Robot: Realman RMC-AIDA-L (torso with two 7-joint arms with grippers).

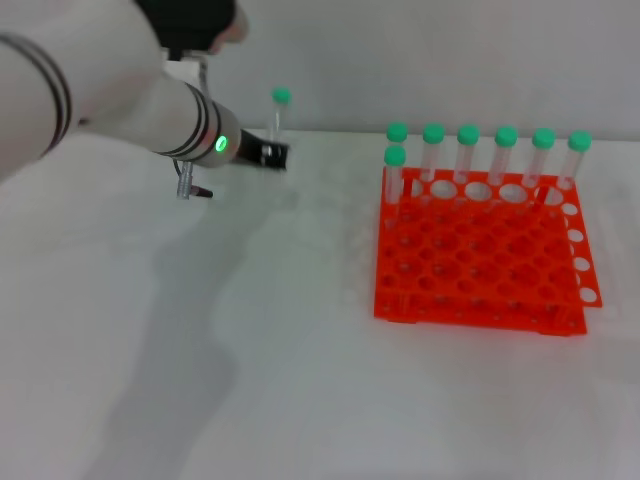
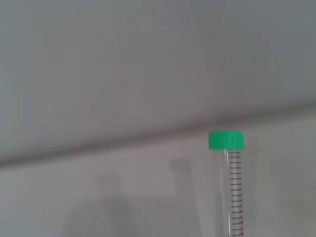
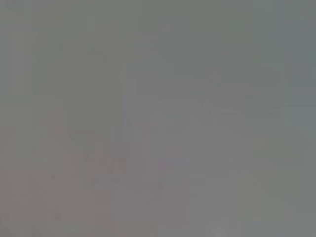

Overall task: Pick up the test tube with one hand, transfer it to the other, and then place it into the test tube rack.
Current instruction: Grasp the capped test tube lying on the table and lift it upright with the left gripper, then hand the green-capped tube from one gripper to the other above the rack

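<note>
Desk (image 1: 300,400) carries the orange test tube rack (image 1: 480,260) at the right. Left tool (image 1: 262,153) is reached out at the far left, pinching the test tube (image 1: 279,112) upright; the tube is best kept vertical for handover. Right tool is not seen.

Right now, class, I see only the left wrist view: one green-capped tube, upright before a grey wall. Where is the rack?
Observer: The orange rack stands on the table, to the robot's right of that tube.
Operator: Is it empty?
Observer: No. Seven other tubes stand in it: six along the back row and one in front of them at the left end.
Operator: Where are the grippers?
Observer: The left gripper is at the foot of your tube. The right gripper shows in no view.
</note>
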